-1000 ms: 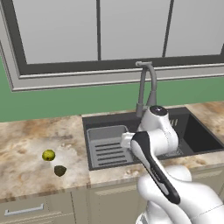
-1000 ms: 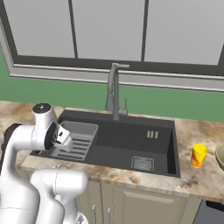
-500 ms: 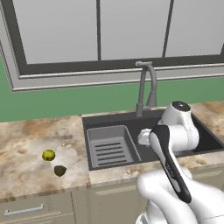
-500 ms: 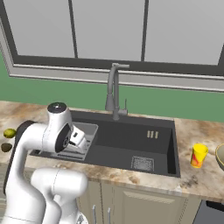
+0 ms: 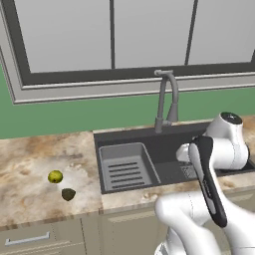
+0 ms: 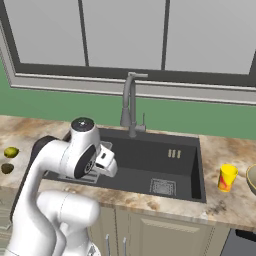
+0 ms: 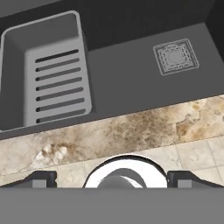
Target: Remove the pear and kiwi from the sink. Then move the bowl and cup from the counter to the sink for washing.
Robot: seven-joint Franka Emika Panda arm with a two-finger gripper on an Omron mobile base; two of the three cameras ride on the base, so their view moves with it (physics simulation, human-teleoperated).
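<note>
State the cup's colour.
The cup is yellow with a red patch, best seen in the right base view.

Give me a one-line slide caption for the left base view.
Pear and kiwi lie on the counter left of the sink; the arm reaches over the basin.

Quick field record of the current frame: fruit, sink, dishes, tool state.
pear: on the counter left of the sink
kiwi: on the counter, just in front of the pear, apart from it
sink: no fruit seen inside; ribbed tray insert at its left end, nothing on it
cup: yellow, upright on the counter right of the sink
bowl: at the picture's right edge, beyond the cup, cut off
tool: open, holding nothing, above the sink's front edge
fruit step: done
dishes step: not yet begun
</note>
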